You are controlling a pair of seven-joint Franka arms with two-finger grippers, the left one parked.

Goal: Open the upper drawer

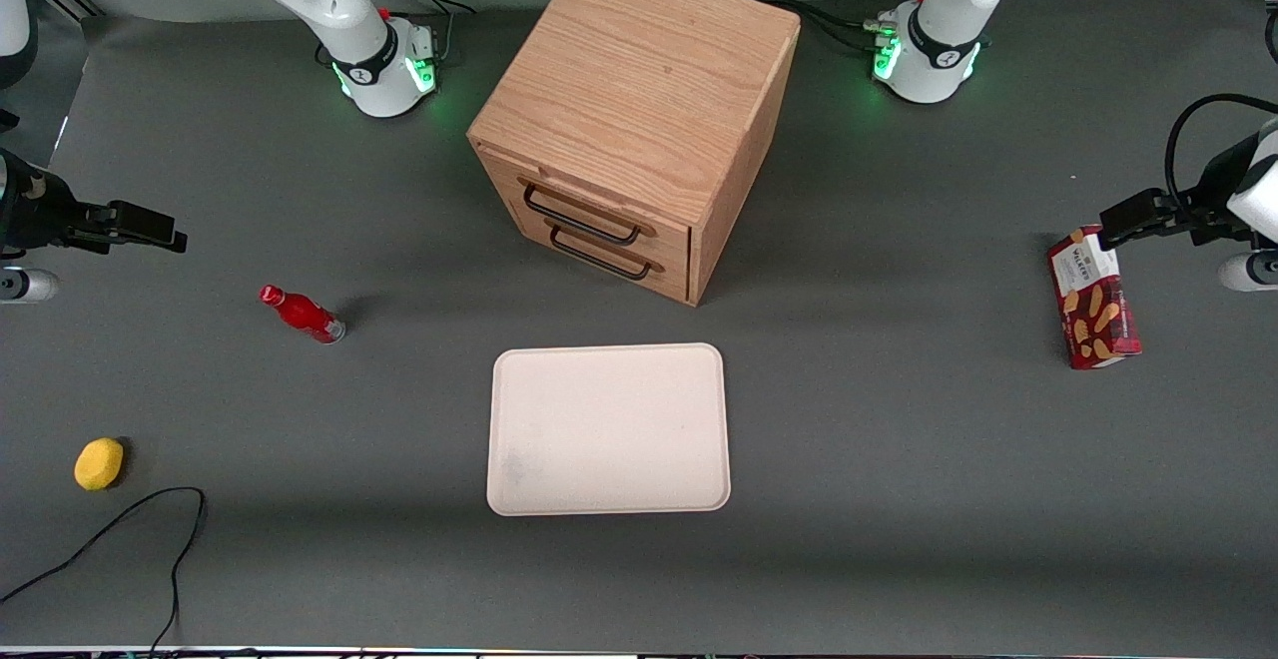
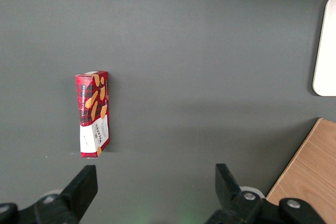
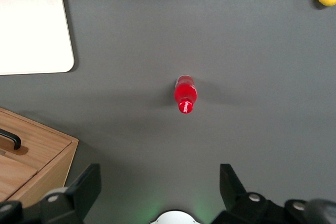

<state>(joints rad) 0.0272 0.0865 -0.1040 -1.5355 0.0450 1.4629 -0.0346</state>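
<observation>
The oak cabinet (image 1: 639, 80) stands mid-table, farther from the front camera than the tray. Its upper drawer (image 1: 599, 202) sits flush, with its black wire handle (image 1: 581, 218) just above the bottom drawer's matching handle (image 1: 599, 258). My gripper (image 1: 150, 225) hangs above the table toward the working arm's end, well away from the cabinet. It is open and empty, with both fingers (image 3: 86, 184) spread wide in the right wrist view. A corner of the cabinet (image 3: 37, 153) and a bit of black handle (image 3: 10, 140) show there too.
A red bottle (image 1: 303, 314) lies on the mat between my gripper and the cabinet; it also shows in the right wrist view (image 3: 185, 95). A white tray (image 1: 609, 429) lies in front of the drawers. A yellow lemon (image 1: 99, 463), a black cable (image 1: 150, 529) and a biscuit box (image 1: 1093, 300) lie about.
</observation>
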